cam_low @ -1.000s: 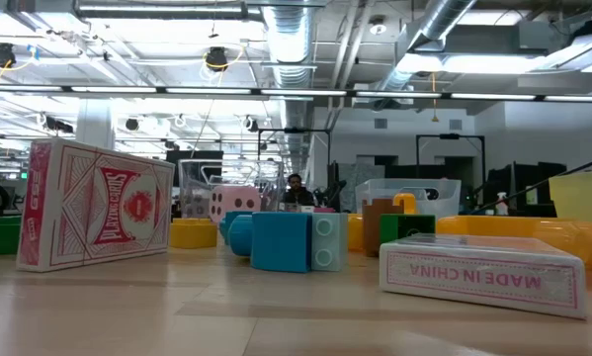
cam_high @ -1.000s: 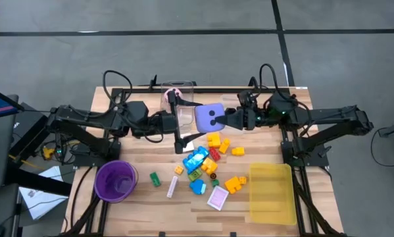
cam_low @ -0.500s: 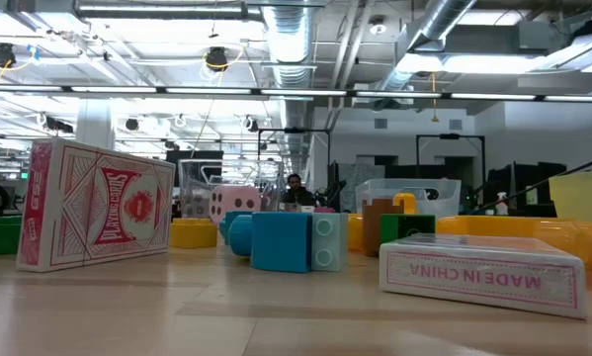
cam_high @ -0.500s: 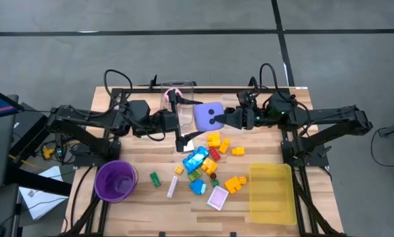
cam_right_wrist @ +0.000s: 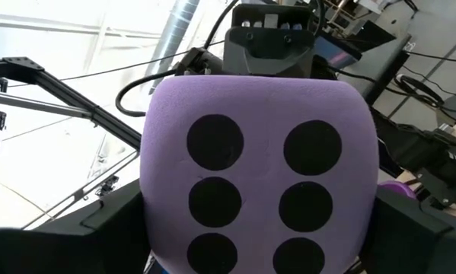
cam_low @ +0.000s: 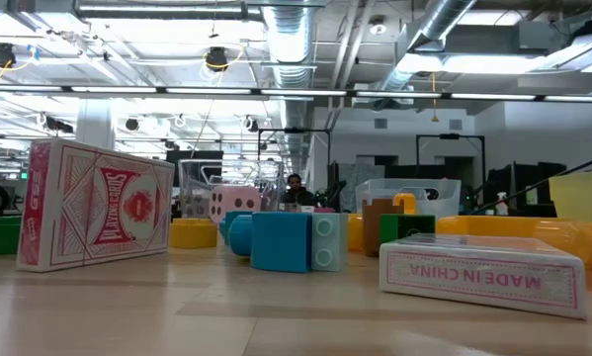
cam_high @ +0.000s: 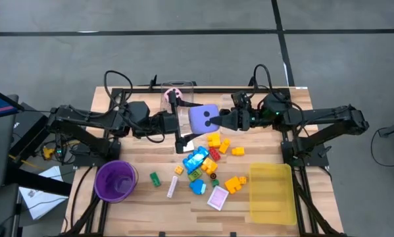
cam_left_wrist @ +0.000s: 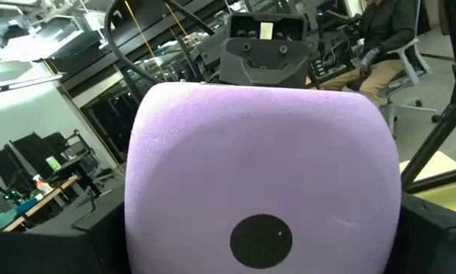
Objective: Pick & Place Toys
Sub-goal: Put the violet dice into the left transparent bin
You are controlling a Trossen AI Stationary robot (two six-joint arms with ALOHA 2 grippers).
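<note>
Two grippers are seen meeting at the purple die above the table's far middle: right gripper clamped wide on it, left gripper spread at its other side (contact unclear). Six pips are shown only in the right wrist view.

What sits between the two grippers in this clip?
The purple die, seen in the high view, sits between the left gripper and the right gripper; both wrist views show it filling the frame.
</note>
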